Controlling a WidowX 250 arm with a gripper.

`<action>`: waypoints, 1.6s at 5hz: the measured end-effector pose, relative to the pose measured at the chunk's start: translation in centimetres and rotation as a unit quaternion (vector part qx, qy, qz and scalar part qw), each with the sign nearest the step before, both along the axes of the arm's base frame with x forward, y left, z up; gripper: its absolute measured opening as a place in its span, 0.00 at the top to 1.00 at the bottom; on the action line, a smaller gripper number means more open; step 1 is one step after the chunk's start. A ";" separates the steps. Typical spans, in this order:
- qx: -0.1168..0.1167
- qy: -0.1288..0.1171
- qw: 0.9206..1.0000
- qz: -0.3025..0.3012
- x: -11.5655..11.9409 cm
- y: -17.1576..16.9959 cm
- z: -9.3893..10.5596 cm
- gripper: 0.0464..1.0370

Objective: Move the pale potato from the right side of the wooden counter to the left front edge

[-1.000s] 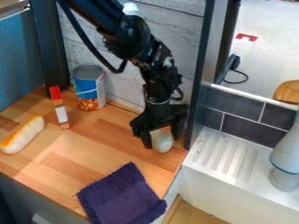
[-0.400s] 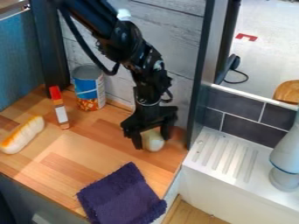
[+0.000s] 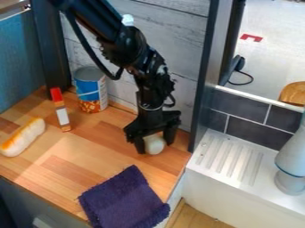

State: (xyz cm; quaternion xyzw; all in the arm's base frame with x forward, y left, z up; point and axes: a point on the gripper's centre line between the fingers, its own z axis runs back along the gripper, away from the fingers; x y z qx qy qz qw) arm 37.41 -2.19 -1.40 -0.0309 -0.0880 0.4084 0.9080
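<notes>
The black gripper [image 3: 155, 148] hangs low over the right part of the wooden counter, near the grey wood-plank wall. Its fingers are closed around a whitish, rounded object [image 3: 154, 145], one on each side of it. The object's top is hidden under the gripper, and its lower part is at or just above the counter surface.
A dark purple cloth [image 3: 124, 200] lies at the counter's front edge. Along the left are a bread-like toy [image 3: 22, 137], a red-topped small box [image 3: 61, 111] and a blue-and-white can [image 3: 90, 90]. Right of the counter stands a white ribbed drainboard [image 3: 229, 162] with a grey tap [image 3: 292, 156].
The gripper has moved left, and the whitish object has moved left with it between the fingers. In the last half second both shifted only slightly. The other things kept their places.
</notes>
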 end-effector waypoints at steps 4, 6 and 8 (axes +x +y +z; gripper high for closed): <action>0.006 -0.047 0.999 0.020 -1.4 0.5 3.8 0.19; 0.028 -0.040 0.997 0.065 -9.4 2.2 7.3 0.19; 0.028 0.015 0.997 0.075 -17.2 8.6 4.5 0.19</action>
